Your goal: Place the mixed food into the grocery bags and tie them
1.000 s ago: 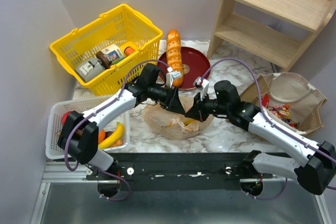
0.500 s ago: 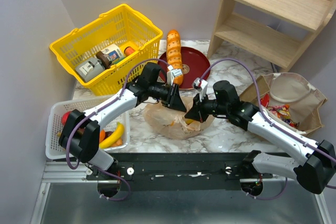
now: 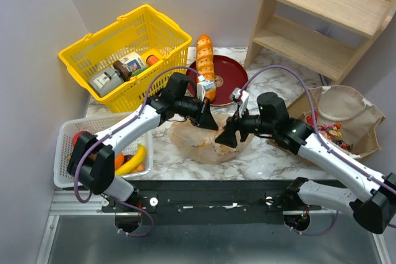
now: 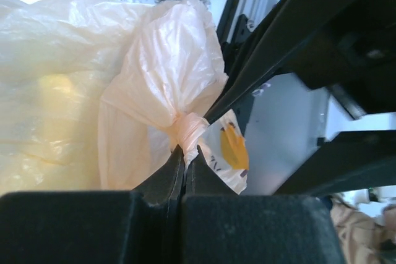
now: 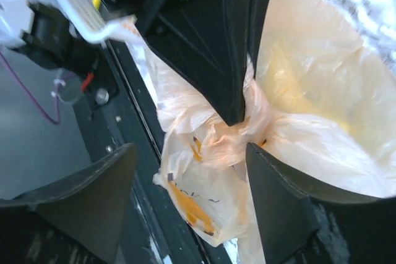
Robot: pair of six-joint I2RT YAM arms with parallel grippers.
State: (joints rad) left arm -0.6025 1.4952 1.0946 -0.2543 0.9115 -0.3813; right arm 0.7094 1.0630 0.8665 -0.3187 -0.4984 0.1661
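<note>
Tan plastic bag [image 3: 199,150] lies central, neck twisted; brown paper bag [image 3: 370,129] gapes open at right.

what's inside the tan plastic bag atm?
Through the plastic bag film only a yellow blur shows, and I cannot tell what it is. The left gripper pinches the bunched neck shut, so everything else inside is covered.

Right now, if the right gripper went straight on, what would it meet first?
Probably the twisted neck of the plastic bag, pinched by the left gripper, just ahead of the open right gripper; depth is unclear.
</note>
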